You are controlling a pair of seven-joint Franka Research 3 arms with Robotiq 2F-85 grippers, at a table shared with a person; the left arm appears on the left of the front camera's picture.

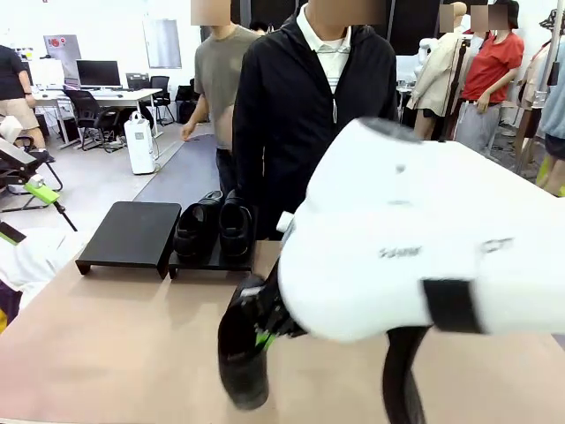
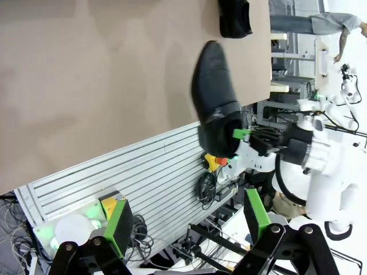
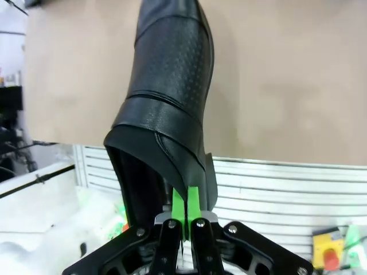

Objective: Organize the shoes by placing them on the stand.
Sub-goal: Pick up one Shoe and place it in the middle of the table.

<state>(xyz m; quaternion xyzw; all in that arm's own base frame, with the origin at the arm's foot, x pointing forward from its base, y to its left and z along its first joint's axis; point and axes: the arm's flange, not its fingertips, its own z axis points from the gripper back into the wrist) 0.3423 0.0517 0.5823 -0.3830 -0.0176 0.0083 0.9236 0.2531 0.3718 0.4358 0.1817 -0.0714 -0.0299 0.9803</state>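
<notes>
Now, right jaws: pinched shut on the heel collar of one black shoe [image 3: 166, 86], which hangs toe-down over the bench top.
Left jaws: spread wide, gripping nothing, off the bench edge.
Stand [image 1: 132, 231]: far side of the bench; left platform bare, right platform bearing two shoes [image 1: 212, 228] side by side.

Robotics lab within an open office.
Far left stand black flat monitors [image 1: 98, 72] on a white desk [image 1: 124, 95] with black swivel chairs [image 1: 88, 110]; near, a ribbed aluminium frame [image 2: 143, 172] and a yellow box with red button [image 3: 324, 240].
</notes>
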